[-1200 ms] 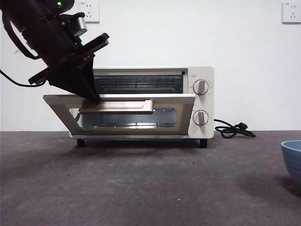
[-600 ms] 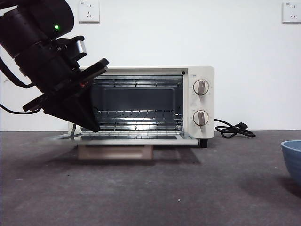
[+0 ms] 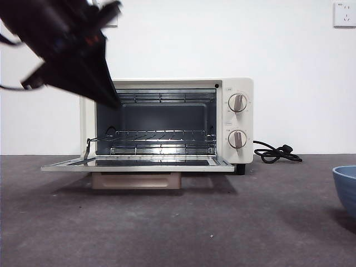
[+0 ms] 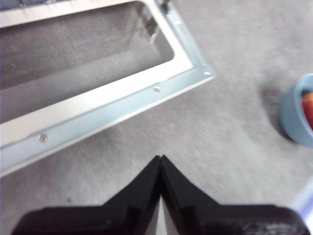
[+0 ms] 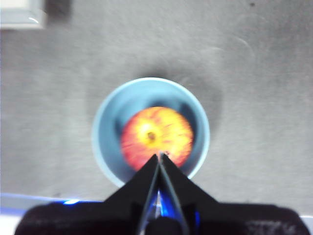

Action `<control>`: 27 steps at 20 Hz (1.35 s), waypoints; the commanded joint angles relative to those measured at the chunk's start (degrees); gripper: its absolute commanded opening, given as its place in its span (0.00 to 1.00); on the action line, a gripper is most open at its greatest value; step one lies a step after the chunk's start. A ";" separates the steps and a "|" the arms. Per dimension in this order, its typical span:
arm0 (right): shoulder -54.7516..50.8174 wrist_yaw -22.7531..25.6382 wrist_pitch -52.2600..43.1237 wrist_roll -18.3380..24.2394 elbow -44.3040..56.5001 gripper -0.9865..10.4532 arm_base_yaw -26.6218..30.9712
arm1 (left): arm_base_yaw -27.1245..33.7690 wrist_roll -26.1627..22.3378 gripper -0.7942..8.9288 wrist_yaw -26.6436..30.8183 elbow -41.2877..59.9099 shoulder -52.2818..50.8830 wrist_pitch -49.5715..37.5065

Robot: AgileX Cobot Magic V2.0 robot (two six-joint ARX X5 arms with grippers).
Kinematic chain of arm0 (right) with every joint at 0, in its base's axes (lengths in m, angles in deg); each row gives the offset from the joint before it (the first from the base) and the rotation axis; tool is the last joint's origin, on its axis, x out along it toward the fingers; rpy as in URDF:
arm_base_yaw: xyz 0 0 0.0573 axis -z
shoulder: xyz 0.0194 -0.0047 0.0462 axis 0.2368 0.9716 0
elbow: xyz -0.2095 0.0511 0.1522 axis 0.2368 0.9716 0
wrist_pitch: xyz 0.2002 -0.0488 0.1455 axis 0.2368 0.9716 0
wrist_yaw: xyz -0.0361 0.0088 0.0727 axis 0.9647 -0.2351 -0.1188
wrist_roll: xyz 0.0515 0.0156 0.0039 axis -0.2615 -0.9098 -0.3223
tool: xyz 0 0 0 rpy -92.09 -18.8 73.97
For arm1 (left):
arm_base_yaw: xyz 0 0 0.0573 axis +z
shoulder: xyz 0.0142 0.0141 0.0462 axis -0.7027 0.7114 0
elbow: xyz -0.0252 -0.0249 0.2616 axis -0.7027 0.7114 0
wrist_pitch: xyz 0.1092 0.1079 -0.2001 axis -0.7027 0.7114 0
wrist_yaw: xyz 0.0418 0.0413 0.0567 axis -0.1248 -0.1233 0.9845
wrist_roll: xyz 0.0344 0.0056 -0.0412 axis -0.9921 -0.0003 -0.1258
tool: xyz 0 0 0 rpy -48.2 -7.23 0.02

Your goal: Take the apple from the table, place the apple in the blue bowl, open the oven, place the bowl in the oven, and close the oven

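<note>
The cream oven (image 3: 235, 89) stands open, its door (image 3: 139, 163) lying flat with the beige handle (image 3: 136, 180) under the front edge. My left gripper (image 3: 111, 102) hangs shut and empty in front of the oven's upper left part; in the left wrist view it (image 4: 160, 159) hovers off the door's metal frame (image 4: 98, 105). The blue bowl (image 3: 346, 186) sits on the table (image 3: 167, 222) at the far right. The red and yellow apple (image 5: 156, 134) lies inside the bowl (image 5: 110, 142). My right gripper (image 5: 159, 155) is shut directly above the apple, holding nothing.
A wire rack (image 3: 158, 136) sits inside the oven cavity. A black cord (image 3: 275, 153) coils on the table right of the oven. White wall with a socket (image 3: 345, 14) stands behind.
The oven door dropped from half open to fully flat. My left gripper rose up and slightly left, away from the door.
</note>
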 commanded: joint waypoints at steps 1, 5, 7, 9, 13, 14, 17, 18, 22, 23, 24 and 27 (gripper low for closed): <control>1.99 2.36 -1.09 1.14 0.00 0.09 1.20 | -0.20 -1.57 0.08 -0.15 0.50 -4.33 3.69; 5.20 1.88 -0.39 3.91 0.00 0.18 4.79 | -0.20 -3.28 0.08 -0.11 0.50 -11.04 11.96; 6.78 1.81 -0.39 4.81 0.00 0.21 6.54 | -0.20 -4.02 0.08 -0.15 0.50 -13.49 15.19; 8.46 1.70 -0.42 5.49 0.00 0.21 8.17 | -0.20 -4.04 0.08 -0.22 0.50 -15.30 17.88; 12.68 1.70 -1.31 6.01 0.00 0.21 8.63 | -0.20 -4.11 0.08 -0.37 0.50 -18.27 22.14; 14.12 1.68 -1.88 6.03 0.00 0.21 8.63 | -0.20 -4.20 0.08 -0.37 0.50 -18.95 22.75; 18.08 0.74 -2.64 6.88 0.00 0.21 8.63 | -0.20 -4.24 0.08 -0.35 0.50 -20.57 23.76; 19.63 0.66 -3.06 6.99 0.00 0.21 8.63 | -0.20 -4.24 0.08 -0.35 0.50 -21.05 23.80; 23.80 0.68 -3.91 7.48 0.00 0.25 8.61 | -0.20 -4.42 0.08 -0.37 0.50 -22.03 24.04; 24.46 0.68 -4.09 7.48 0.02 0.28 8.61 | -0.20 -4.50 0.08 -0.35 0.50 -22.16 24.06; 25.14 0.68 -4.24 7.48 0.00 0.28 8.61 | -0.20 -4.57 0.08 -0.37 0.50 -22.23 24.04; 26.56 0.66 -4.20 7.54 0.02 0.28 8.61 | -0.20 -4.70 0.08 -0.35 0.50 -22.23 24.09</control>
